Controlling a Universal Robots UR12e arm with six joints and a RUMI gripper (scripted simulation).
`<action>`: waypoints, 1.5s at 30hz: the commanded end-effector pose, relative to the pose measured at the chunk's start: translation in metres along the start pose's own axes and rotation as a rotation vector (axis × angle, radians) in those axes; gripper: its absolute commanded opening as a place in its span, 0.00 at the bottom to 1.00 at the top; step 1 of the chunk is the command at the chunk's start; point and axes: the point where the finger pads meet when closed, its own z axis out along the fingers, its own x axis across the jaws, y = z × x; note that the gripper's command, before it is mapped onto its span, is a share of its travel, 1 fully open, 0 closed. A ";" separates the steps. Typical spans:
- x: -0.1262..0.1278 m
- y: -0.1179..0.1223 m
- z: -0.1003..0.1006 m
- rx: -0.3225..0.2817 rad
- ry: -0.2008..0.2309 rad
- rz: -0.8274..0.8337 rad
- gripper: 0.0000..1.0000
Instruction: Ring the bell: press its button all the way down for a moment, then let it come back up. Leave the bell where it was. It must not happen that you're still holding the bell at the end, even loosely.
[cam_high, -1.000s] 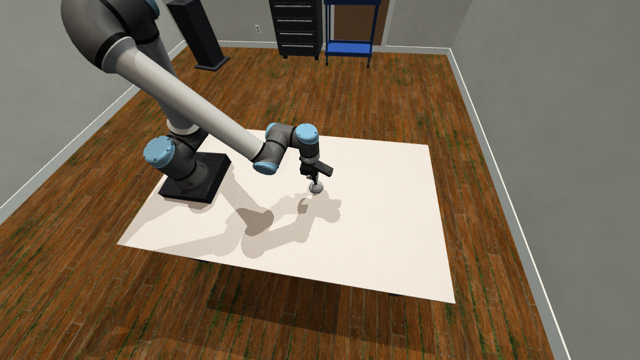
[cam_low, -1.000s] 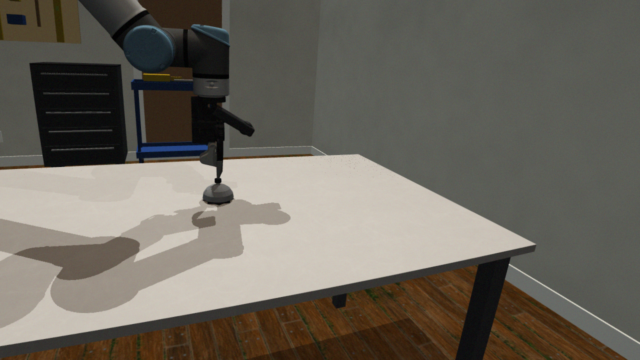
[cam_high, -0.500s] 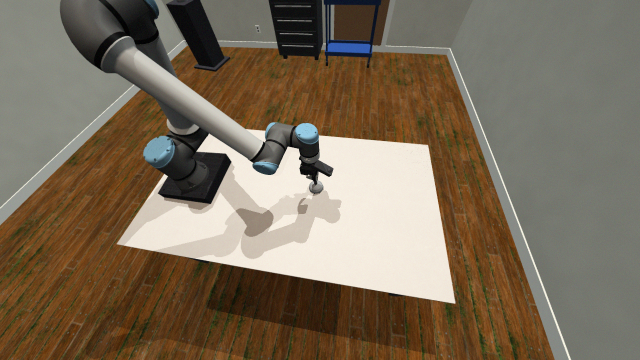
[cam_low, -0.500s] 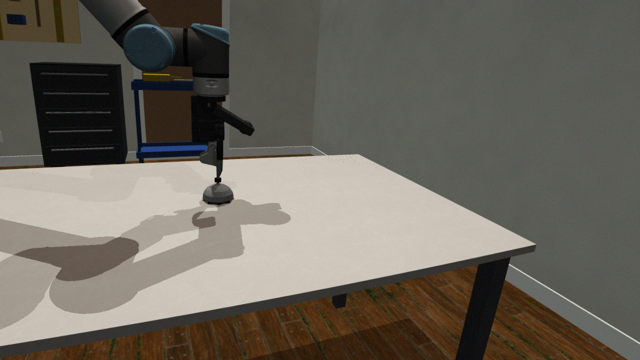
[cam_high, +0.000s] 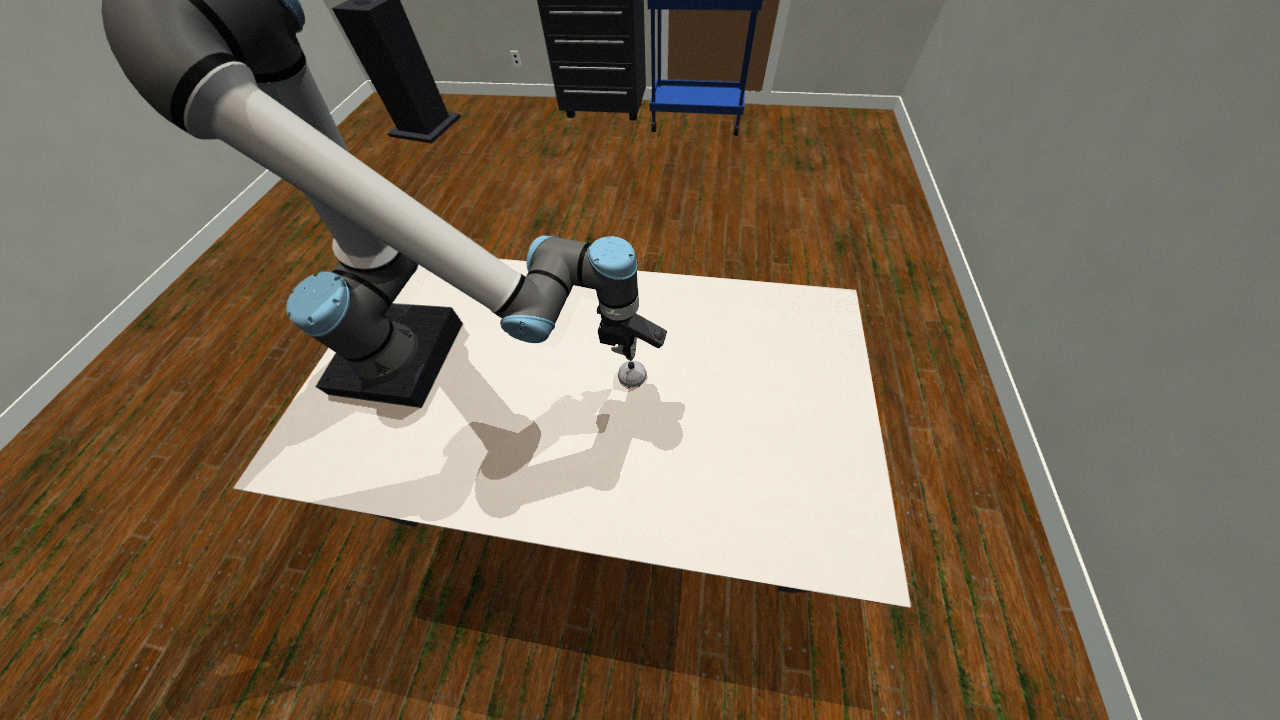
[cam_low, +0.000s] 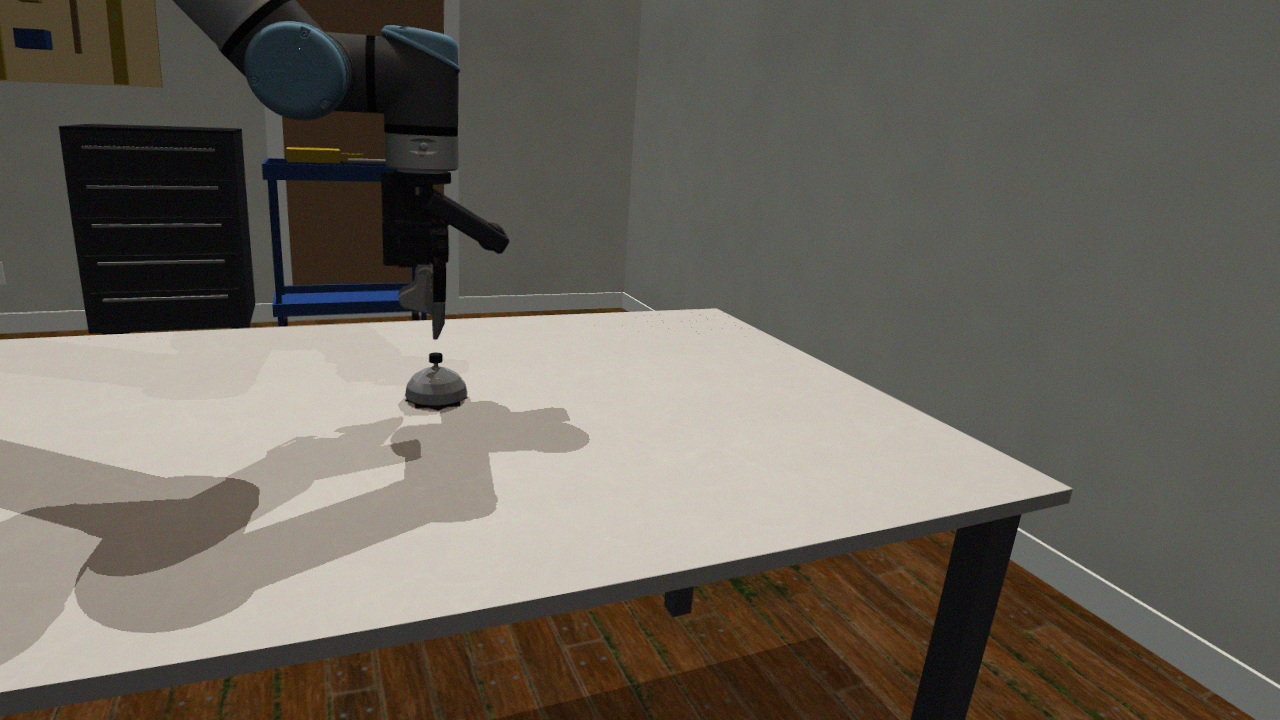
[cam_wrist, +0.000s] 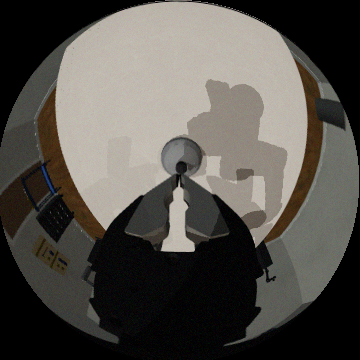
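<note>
A small grey dome bell (cam_low: 435, 389) with a black button (cam_low: 435, 359) on top stands upright on the white table. It also shows in the top view (cam_high: 631, 376) and in the wrist view (cam_wrist: 181, 155). My gripper (cam_low: 436, 331) is shut and empty, pointing straight down. Its fingertips hang a small gap above the button, not touching it. In the wrist view the closed fingertips line up with the button (cam_wrist: 180, 166). In the top view the gripper (cam_high: 629, 354) sits just over the bell.
The robot base (cam_high: 389, 353) is bolted at the table's left end. A black drawer cabinet (cam_low: 161, 223) and a blue cart (cam_low: 335, 232) stand on the floor behind the table. The table edge (cam_low: 805, 546) runs along the front right.
</note>
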 end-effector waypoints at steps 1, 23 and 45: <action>0.000 -0.001 -0.015 0.001 0.000 0.000 0.00; 0.000 -0.001 -0.044 0.001 0.000 0.000 0.00; 0.000 -0.001 -0.044 0.001 0.000 0.000 0.00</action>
